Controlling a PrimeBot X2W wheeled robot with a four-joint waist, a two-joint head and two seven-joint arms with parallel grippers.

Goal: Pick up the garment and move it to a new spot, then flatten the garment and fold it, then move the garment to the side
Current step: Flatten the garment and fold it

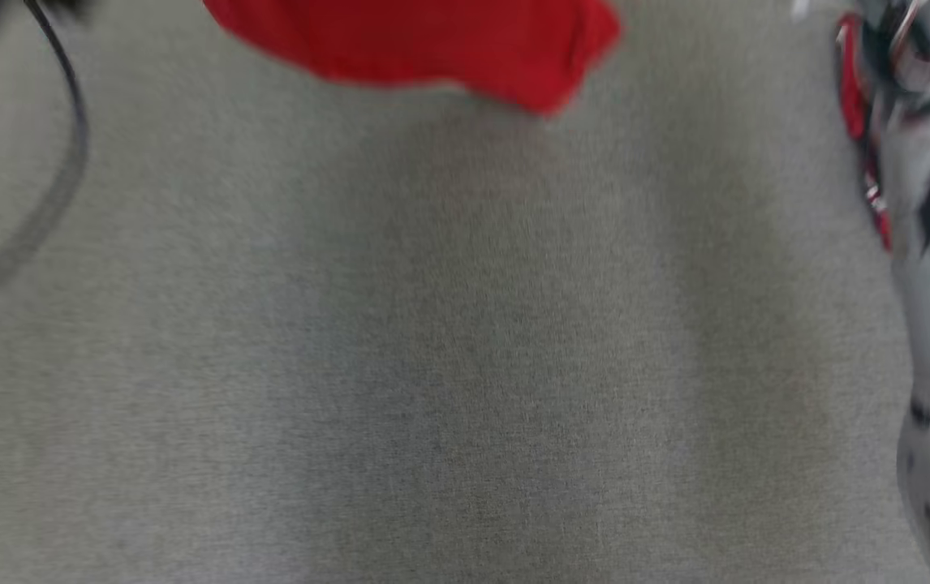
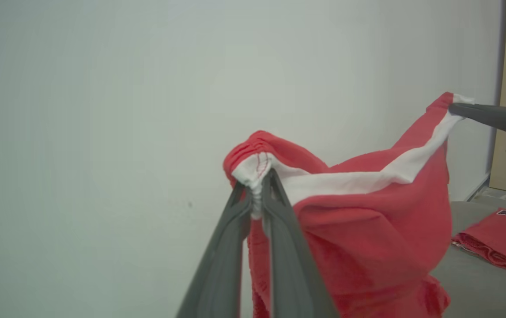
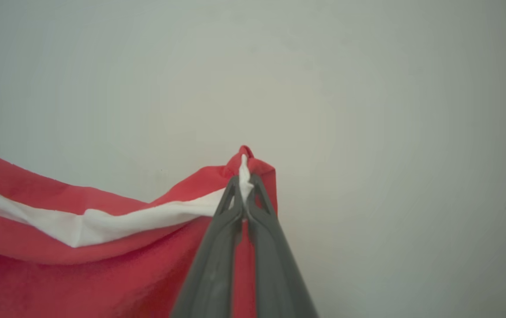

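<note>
Left gripper (image 2: 256, 194) and right gripper (image 3: 244, 187) each clamp the white-banded edge of the garment (image 2: 368, 229), which sags between them before a pale wall (image 3: 390, 88).

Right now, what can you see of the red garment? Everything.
The red garment is soft, matte fabric with a white band along one edge. It hangs in the air, stretched between the left tool and right tool, each shut on that band. Fabric bunches at the left grip; the band sags between, the body draping below.
</note>
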